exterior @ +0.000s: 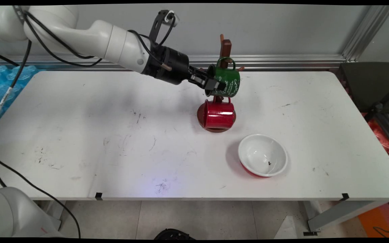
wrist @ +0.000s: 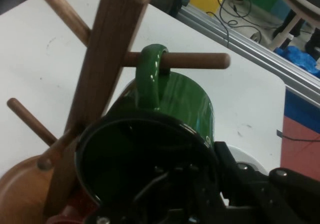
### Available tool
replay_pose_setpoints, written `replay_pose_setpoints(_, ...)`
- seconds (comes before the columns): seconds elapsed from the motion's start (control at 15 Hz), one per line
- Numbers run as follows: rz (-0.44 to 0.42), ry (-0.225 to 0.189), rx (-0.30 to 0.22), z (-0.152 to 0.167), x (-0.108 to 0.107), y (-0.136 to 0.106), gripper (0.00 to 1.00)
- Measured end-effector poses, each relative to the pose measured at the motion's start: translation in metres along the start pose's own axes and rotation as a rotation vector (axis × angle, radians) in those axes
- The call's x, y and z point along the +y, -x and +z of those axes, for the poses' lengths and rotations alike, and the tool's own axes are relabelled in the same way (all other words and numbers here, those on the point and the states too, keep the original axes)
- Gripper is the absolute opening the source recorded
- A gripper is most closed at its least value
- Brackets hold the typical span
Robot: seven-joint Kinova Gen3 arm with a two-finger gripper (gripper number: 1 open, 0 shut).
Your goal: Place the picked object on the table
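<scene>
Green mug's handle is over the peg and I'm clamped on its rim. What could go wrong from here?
1. The green mug hangs by its handle near the inner end of the peg; pulling sideways could slide it off.
2. The gripper grips the rim, so any pull may tip the wooden stand.
3. The red mug hangs directly below and could get knocked.

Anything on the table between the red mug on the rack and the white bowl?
Nothing: in the main view, bare white table runs between the red mug, low on the wooden mug rack, and the white bowl. The hand view does not show that stretch.
</scene>
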Motion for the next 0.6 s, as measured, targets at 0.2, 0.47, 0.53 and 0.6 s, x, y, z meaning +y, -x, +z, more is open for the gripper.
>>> replay_pose_setpoints(0.2,-0.002,0.009,-0.005,-0.003,0.006,-0.002,0.0)
replay_pose_setpoints(0.47,-0.007,0.024,-0.007,-0.007,0.016,-0.006,0.0)
replay_pose_setpoints(0.53,-0.008,0.028,-0.008,-0.009,0.018,-0.008,0.0)
replay_pose_setpoints(0.6,-0.008,0.033,-0.008,-0.01,0.022,-0.01,0.0)
